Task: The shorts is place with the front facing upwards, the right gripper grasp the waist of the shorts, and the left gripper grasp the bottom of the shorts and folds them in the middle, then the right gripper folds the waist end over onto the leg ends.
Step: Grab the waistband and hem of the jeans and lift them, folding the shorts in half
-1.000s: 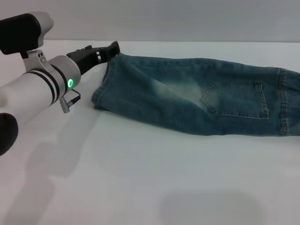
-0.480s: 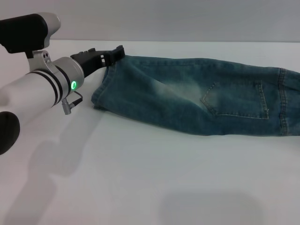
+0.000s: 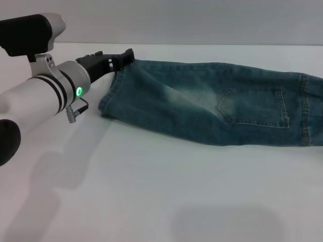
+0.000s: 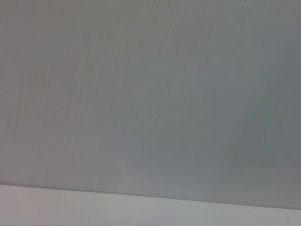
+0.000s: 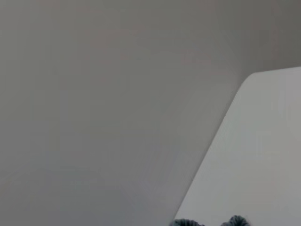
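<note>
We see a white table (image 3: 161, 201) with a smooth, plain top. Directly on it lie the denim shorts (image 3: 212, 106), folded lengthwise into one long strip that runs across the far part of the table. The leg ends (image 3: 108, 96) lie on the left part of the surface, and the cloth reaches to the right edge of the head view. A back pocket (image 3: 257, 108) faces up. In the right wrist view, a table corner (image 5: 254, 155) shows against a grey wall (image 5: 94, 94).
</note>
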Robot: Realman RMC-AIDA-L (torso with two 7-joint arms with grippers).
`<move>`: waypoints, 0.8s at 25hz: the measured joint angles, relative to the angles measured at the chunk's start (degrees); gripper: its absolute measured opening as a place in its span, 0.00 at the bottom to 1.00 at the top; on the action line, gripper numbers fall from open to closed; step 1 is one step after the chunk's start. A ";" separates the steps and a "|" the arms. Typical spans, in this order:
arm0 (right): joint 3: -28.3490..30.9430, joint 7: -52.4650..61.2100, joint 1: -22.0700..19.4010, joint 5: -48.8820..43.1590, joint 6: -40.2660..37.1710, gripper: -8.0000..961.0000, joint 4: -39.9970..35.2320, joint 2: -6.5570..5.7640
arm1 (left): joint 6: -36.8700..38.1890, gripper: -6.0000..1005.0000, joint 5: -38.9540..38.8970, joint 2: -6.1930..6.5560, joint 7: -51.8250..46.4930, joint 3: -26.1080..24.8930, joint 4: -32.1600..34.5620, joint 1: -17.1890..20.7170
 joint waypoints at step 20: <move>-0.43 0.62 2.40 -0.24 3.54 0.55 0.14 -0.23 | -0.13 0.83 -0.08 0.03 0.00 0.23 0.22 0.27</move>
